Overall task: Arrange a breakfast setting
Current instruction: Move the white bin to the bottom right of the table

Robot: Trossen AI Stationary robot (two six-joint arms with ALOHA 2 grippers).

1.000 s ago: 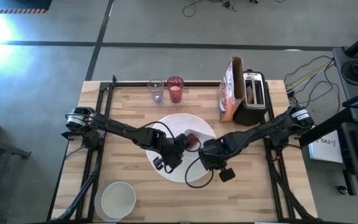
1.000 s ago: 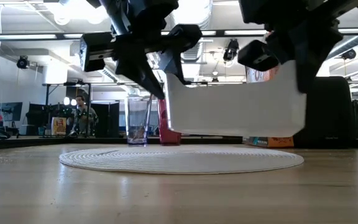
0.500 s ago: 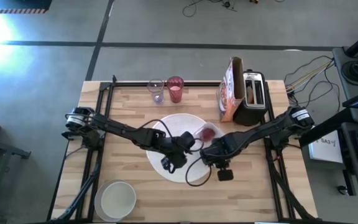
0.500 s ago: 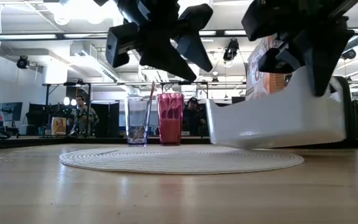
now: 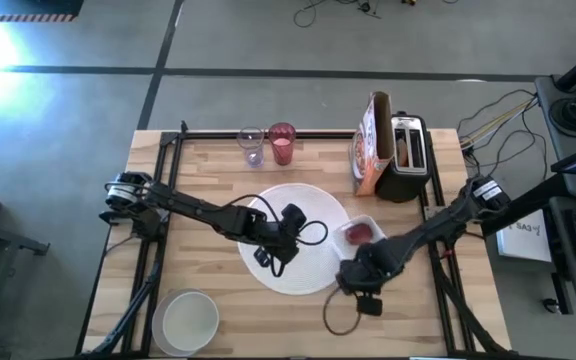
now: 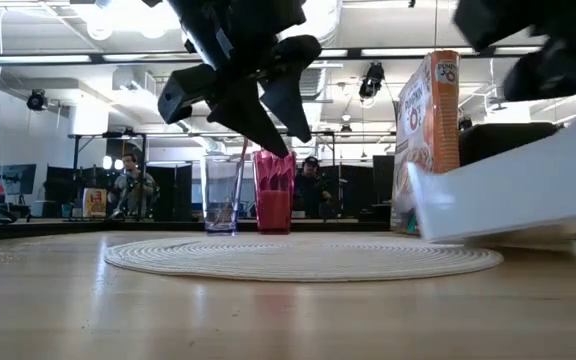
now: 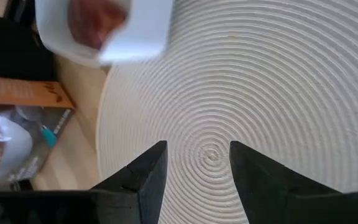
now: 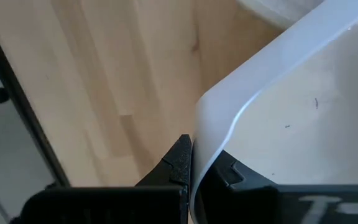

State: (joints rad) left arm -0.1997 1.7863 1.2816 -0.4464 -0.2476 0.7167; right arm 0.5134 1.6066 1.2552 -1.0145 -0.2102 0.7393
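The round white ribbed placemat (image 5: 293, 262) lies bare at the table's middle. My left gripper (image 7: 197, 167) hovers open above its centre, holding nothing; the low view shows it (image 6: 258, 105) well above the mat. My right gripper (image 5: 356, 255) is shut on a white rectangular tub (image 5: 360, 233) with something red inside, just off the placemat's right rim. A pink-red tumbler (image 5: 282, 146) and a clear glass (image 5: 252, 147) stand at the far edge. A white bowl (image 5: 188, 320) sits on the table at the near left. My right gripper pinches the tub's side wall at its rim (image 8: 211, 144), one finger (image 8: 180, 163) outside and the other inside. The fingers come from above, slanting down at the tub's near side. The tub (image 6: 513, 195) sits tilted in the hold, low over the table; whether it touches I cannot tell.
A cereal box (image 5: 368, 155) and a black-and-silver toaster (image 5: 406, 150) stand at the far right, just beyond the tub. Bare wood lies along the near edge between the bowl and my right arm. People show in the room beyond the table (image 6: 133, 185).
My right gripper has swung toward the table's right and near edges with the tub, rolling its wrist; the tub has gone from above the placemat's middle to just off its right rim and now sits tilted and lower. My left gripper has turned a little in place.
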